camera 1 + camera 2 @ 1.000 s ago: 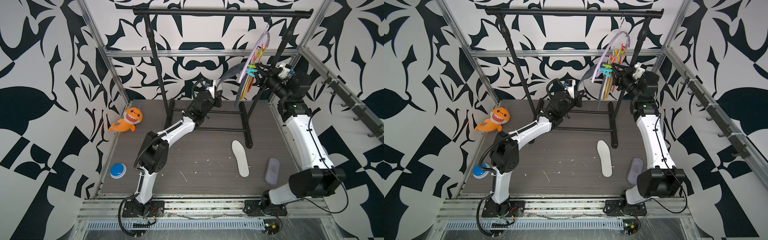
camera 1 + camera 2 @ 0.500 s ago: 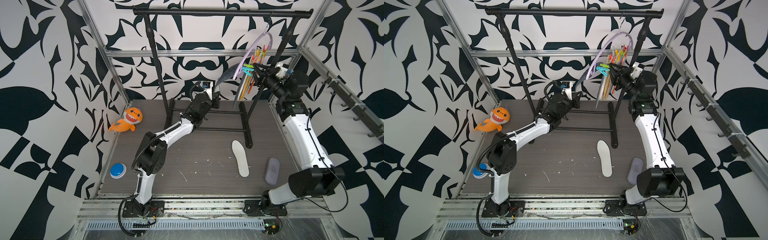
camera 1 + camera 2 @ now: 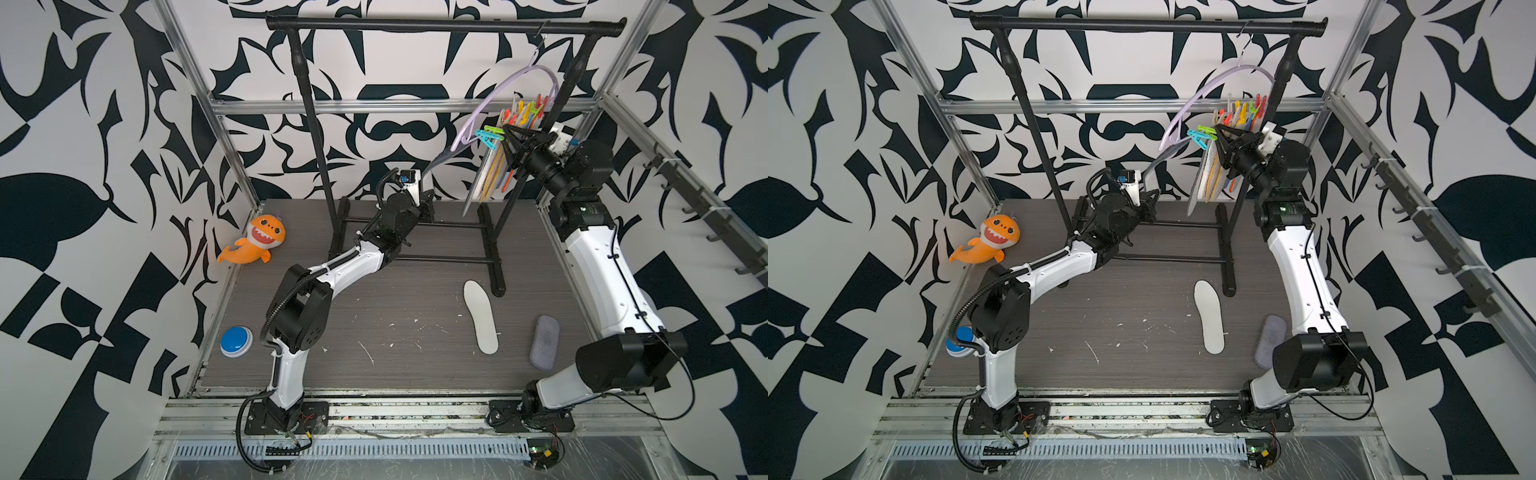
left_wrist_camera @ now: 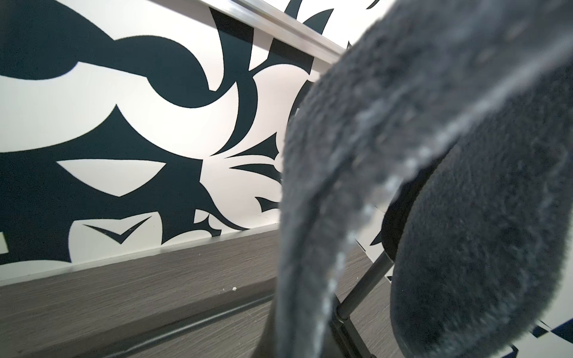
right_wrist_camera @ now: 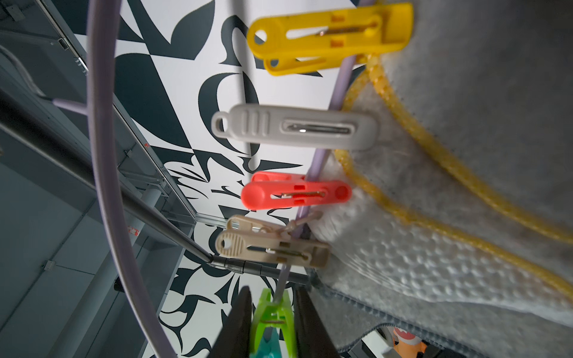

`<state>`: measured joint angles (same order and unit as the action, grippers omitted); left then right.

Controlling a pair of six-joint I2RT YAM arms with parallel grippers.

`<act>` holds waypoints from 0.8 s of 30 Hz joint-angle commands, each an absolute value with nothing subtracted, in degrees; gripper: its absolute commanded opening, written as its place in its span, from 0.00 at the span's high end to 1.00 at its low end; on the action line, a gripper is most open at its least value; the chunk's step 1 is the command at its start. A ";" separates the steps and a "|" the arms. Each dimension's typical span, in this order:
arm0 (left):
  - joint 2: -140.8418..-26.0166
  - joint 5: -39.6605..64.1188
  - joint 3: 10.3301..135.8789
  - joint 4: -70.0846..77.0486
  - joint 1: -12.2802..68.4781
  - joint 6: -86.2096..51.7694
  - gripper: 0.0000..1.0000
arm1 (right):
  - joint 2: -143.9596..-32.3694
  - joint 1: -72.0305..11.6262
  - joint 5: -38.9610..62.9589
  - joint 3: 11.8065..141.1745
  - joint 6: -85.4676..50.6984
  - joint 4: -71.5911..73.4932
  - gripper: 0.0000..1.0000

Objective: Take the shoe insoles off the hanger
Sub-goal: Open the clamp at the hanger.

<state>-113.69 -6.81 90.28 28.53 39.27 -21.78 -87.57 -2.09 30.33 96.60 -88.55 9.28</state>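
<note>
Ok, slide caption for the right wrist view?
Right gripper pinching the green peg on the lilac hanger, yellow-rimmed grey insole hanging alongside.

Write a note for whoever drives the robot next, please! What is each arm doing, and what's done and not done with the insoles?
Left gripper: jaws shut on the dark grey fuzzy insole, which stretches up toward one end of the hanger. I cannot tell if it is unclipped.
Right gripper: jaws pinching the green peg on the hanger.
Done: one white insole lies on the table.
To do: free the bunch of insoles hanging from the pegs, and finish the one in the left jaws.
</note>
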 commanded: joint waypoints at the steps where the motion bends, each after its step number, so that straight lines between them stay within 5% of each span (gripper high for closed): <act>1: -110.95 -6.93 89.23 31.42 39.03 -22.97 1.00 | -86.92 -2.79 29.40 99.12 -88.06 12.39 0.73; 24: -110.03 -4.55 85.58 32.91 39.07 -23.73 1.00 | -87.29 -5.98 25.51 98.96 -86.53 11.98 0.71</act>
<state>-112.42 -5.08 86.74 30.92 39.27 -22.98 -88.82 -5.72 26.46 97.67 -87.94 9.28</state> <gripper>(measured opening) 0.064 0.294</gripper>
